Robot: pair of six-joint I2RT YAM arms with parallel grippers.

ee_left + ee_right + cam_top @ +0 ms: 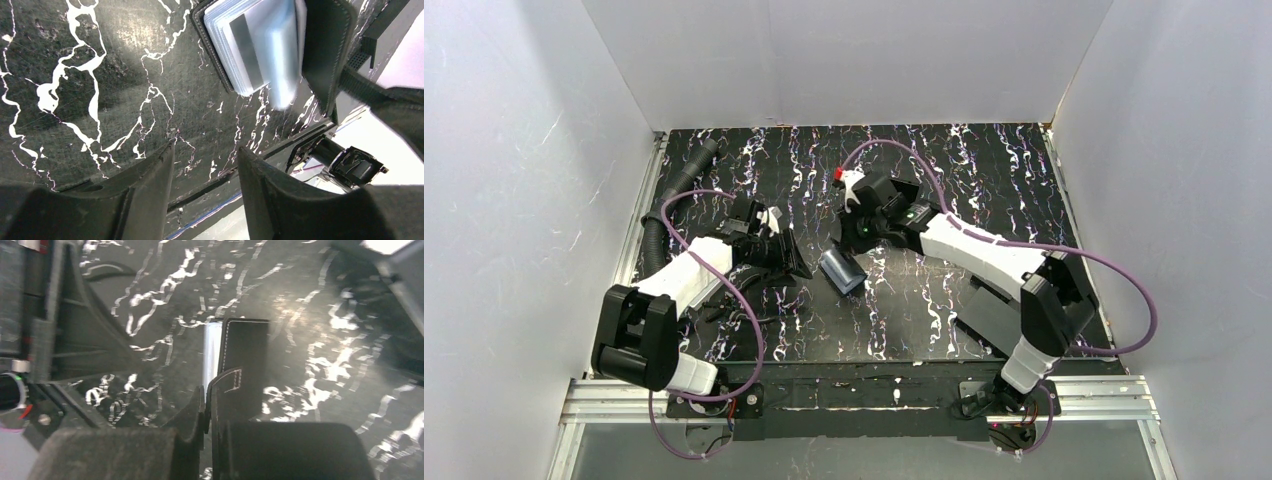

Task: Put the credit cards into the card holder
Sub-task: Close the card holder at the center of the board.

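Card holder diagonal, flap clamped in right tool; left tool apart.

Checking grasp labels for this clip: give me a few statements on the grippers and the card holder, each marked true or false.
1. The right gripper pinches the flap of the card holder. True.
2. The left gripper holds a card. False: its jaws stand apart, nothing between them.
3. Pale cards sit inside the card holder. True.
4. The card holder lies against the back wall. False: it is out on the table, between the two grippers.
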